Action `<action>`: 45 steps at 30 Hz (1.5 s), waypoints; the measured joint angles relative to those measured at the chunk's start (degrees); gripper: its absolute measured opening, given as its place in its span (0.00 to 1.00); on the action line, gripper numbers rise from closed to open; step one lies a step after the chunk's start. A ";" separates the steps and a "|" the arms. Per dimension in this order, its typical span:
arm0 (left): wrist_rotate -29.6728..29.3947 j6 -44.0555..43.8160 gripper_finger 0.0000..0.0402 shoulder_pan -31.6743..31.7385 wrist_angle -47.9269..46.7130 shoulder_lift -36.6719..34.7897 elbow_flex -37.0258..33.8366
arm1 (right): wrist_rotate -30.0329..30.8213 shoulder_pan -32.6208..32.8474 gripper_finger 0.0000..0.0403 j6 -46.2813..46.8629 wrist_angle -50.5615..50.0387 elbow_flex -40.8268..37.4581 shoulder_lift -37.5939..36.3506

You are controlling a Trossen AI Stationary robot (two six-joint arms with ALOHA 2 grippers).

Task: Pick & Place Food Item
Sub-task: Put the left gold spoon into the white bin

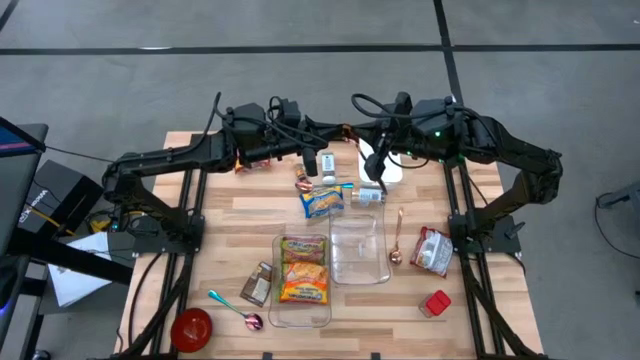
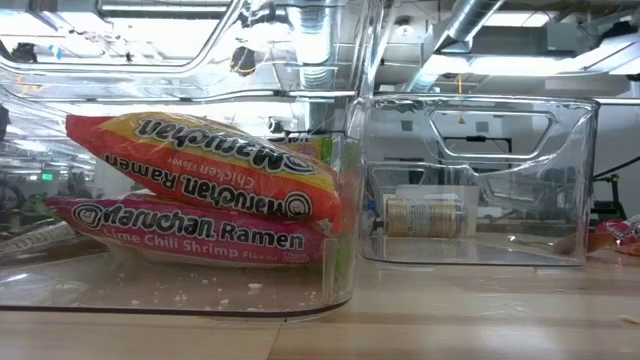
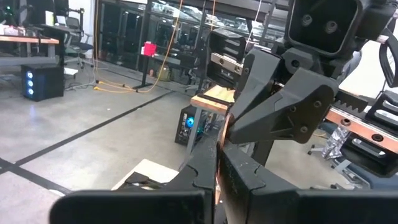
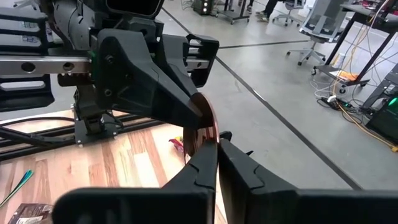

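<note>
Ramen packs (image 2: 200, 195) sit closest in the low view, stacked two deep in the left clear bin (image 2: 340, 270) near the bench (image 1: 220, 215) front. Loose ramen pack (image 1: 322, 202) lies mid-bench, just behind both bins, long axis roughly across the bench w/ a slight tilt. Both arms meet at the far edge — left end effector (image 1: 310, 160) and right end effector (image 1: 372, 162) are each pressed together, holding a thin copper-coloured object between them. Pack lies toward the bench front from both; left looks slightly nearer.
</note>
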 joint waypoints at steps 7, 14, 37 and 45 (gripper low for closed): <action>-3.13 -2.11 0.09 -0.06 -0.68 0.00 0.00 | 0.04 0.00 0.00 0.04 0.39 0.00 0.00; -6.19 -1.57 0.27 -0.07 -0.60 0.00 0.00 | 0.36 0.00 0.00 0.26 0.42 0.00 0.00; -7.96 -1.41 0.46 0.00 -17.39 -1.36 -0.11 | 5.16 -2.92 0.00 2.05 -8.37 0.00 -0.64; -8.11 2.80 0.41 0.22 -30.80 -4.74 -0.13 | -2.50 -7.07 0.00 2.86 -14.61 0.00 -3.16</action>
